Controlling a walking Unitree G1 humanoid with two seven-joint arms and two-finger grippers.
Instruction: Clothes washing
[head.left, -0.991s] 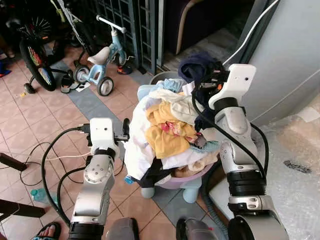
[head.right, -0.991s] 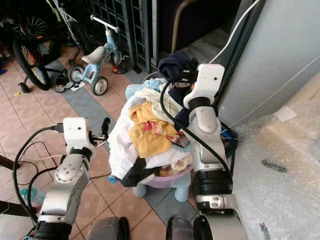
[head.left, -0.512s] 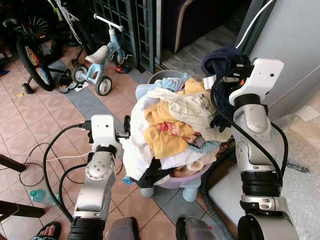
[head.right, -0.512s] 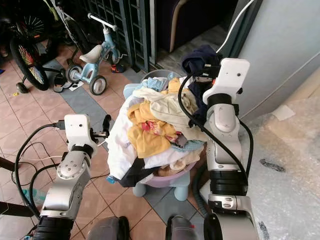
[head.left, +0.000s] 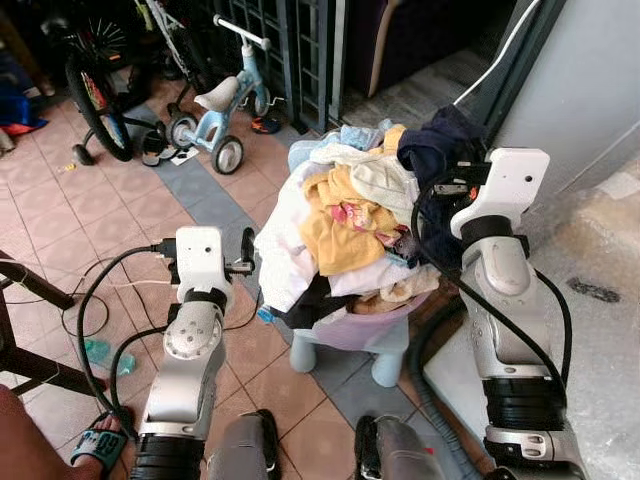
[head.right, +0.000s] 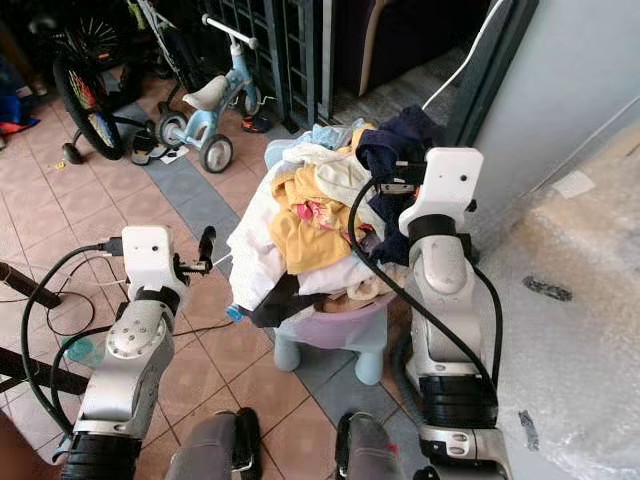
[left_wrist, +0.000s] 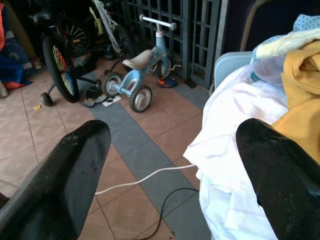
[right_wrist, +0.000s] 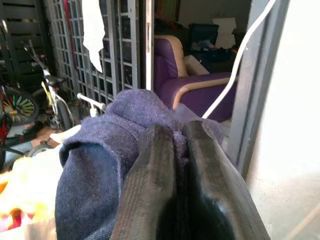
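Note:
A heap of mixed clothes (head.left: 340, 215), white, yellow and pale blue, overflows a lavender basket (head.left: 350, 325) that sits on a light blue stool (head.left: 385, 360). At the heap's right edge my right gripper (right_wrist: 178, 131) is shut on a navy garment (head.left: 435, 150), and the cloth bunches around its fingers (right_wrist: 150, 175). The garment hangs partly against the pile. My left gripper (left_wrist: 172, 135) stands open beside the white cloth (left_wrist: 235, 150) on the heap's left side, with nothing between its fingers (head.left: 248, 242).
A child's tricycle (head.left: 225, 105) and a bicycle (head.left: 100, 80) stand at the back left before a metal gate (head.left: 290, 40). Cables (head.left: 100, 300) and a bottle (head.left: 95, 350) lie on the tiles. Bubble wrap (head.left: 600, 300) covers the right. A person's sandalled foot (head.left: 100, 445) is near left.
My right gripper has carried the navy garment from the pile's back top toward its right side and lower. The camera has shifted. My left arm has moved a little.

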